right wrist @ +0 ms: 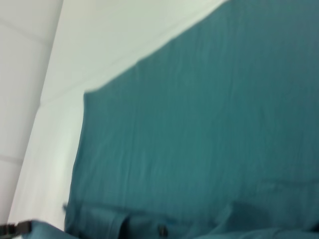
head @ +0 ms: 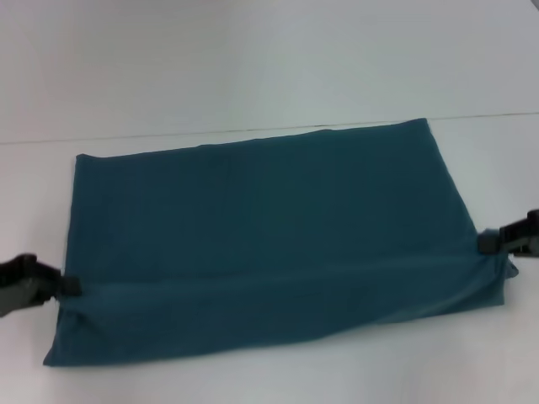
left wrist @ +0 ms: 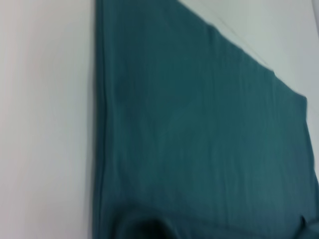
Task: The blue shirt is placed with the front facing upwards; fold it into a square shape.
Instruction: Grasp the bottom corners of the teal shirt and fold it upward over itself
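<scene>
The large dark teal-blue cotton shirt lies on the smooth white table, its near part lifted by both pincers, as a wide, roughly rectangular panel, its plain matte surface facing up with no print visible. A long shallow ridge runs across the cloth from side to side, parallel to the near edge, where the fabric bunches slightly. The far edge lies straight, close to a seam in the white table top.

The black left pincer sits at the shirt's left edge, closed on the blue shirt where the ridge begins; the cloth puckers into small creases there. The black right pincer is clamped on the shirt's right edge at the ridge's other end, with similar gathering.

In the left wrist view, the shirt shows a fine, soft weave and a doubled side hem. In the right wrist view, the shirt shows folded layers along its lower portion.
</scene>
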`<state>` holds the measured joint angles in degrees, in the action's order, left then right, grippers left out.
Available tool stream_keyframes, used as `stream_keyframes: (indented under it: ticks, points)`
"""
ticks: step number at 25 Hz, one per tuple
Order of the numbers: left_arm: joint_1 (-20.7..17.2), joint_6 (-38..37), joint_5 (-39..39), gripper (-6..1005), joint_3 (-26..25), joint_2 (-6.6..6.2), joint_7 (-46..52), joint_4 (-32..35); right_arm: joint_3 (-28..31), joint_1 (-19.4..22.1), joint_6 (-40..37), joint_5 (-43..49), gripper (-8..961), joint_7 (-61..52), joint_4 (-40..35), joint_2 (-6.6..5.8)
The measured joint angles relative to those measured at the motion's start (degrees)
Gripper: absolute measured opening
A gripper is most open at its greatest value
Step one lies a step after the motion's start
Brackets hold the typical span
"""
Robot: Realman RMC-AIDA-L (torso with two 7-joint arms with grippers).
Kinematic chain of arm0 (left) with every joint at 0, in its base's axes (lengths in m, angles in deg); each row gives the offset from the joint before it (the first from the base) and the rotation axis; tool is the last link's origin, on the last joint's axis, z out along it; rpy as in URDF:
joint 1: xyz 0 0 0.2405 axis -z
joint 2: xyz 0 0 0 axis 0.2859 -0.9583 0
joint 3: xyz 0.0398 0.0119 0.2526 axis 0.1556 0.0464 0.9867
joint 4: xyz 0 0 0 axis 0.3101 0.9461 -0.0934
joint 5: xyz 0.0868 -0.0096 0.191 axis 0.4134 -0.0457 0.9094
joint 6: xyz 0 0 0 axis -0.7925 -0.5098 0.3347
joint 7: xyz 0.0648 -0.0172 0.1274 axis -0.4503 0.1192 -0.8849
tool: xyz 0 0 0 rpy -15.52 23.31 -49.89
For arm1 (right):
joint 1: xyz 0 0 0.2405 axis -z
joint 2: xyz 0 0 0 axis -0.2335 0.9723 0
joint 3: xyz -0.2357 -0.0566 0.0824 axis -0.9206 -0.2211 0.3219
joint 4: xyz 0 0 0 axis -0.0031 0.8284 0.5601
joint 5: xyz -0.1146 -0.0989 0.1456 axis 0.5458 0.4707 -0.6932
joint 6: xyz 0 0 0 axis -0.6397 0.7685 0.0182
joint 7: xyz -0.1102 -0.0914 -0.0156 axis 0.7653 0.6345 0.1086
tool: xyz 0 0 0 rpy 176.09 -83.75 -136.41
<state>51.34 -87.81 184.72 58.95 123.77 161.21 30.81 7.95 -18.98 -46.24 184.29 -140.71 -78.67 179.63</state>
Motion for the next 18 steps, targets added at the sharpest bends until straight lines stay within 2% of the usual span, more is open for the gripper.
stream_keyframes:
  ticks: [5, 12, 18]
  points:
    - [3.0, 3.6, 0.1, 91, 1.6, -0.60, 1.5, -1.9, 0.4, -1.3, 3.7, -0.6, 55, 0.0, 0.0, 0.57]
    - [8.3, 10.0, 0.1, 92, 4.4, -1.30, 1.9, -5.8, -0.2, -5.0, 10.0, -0.5, 56, -0.1, 0.1, 2.05]
    - [10.9, 17.0, 0.1, 94, 6.4, -1.86, 2.7, -7.1, -2.7, -7.1, 18.9, -0.3, 56, -0.1, 0.5, 2.91]
